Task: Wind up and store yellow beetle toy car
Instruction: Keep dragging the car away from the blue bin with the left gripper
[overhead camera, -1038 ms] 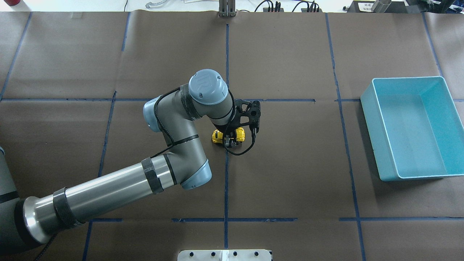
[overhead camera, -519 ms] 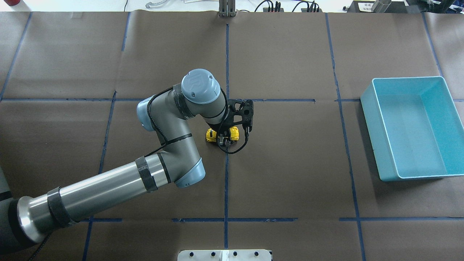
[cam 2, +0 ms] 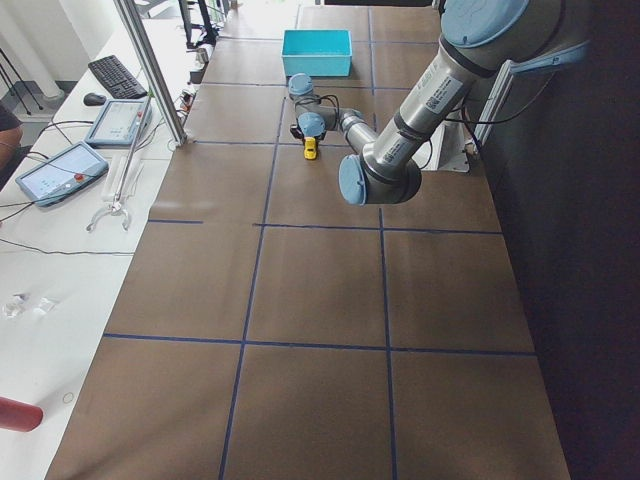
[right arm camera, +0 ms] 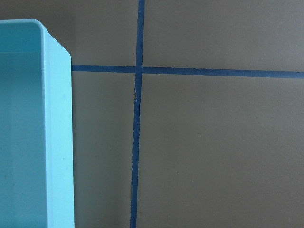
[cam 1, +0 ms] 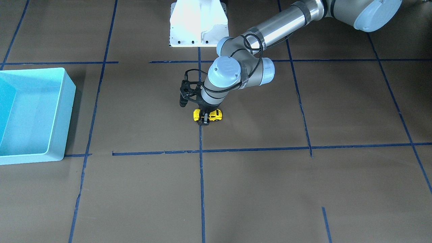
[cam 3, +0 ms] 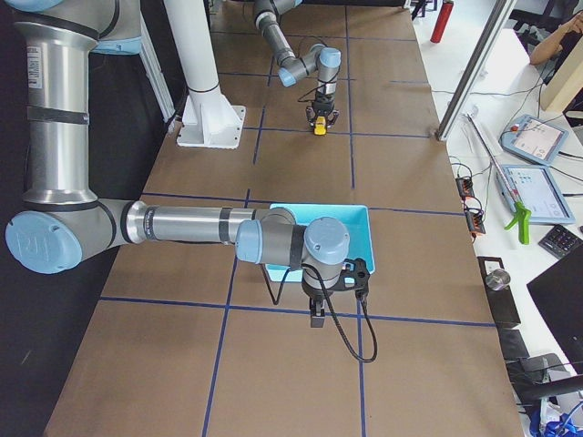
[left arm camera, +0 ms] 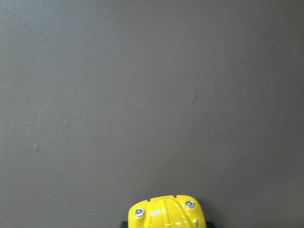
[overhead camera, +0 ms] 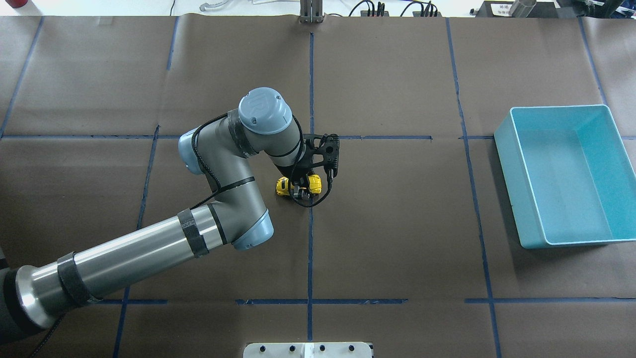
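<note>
Two half-second steps have carried the left claw [overhead camera: 299,193] and the yellow beetle toy car [overhead camera: 298,185] toward the robot's left. A second ago the car lay about evenly across the centre blue tape line [overhead camera: 310,248]; now most of its body is on the side away from the bin, and only its end crosses the tape. The left arm's elbow and wrist have swung the same way.

The claw is clenched across the car's middle from above, and the car sits low on the brown paper of the bench [overhead camera: 397,223]. In the left wrist view only the car's rounded yellow end shows, at the bottom edge.

The light blue bin [overhead camera: 508,191] has not shifted. It stands at the robot's right end of the bench, well apart from the car, with a wide run of paper between them.

The right claw [cam 3: 316,319] hangs just beside the bin's corner, over a tape crossing. I cannot tell whether it is released or clenched.
</note>
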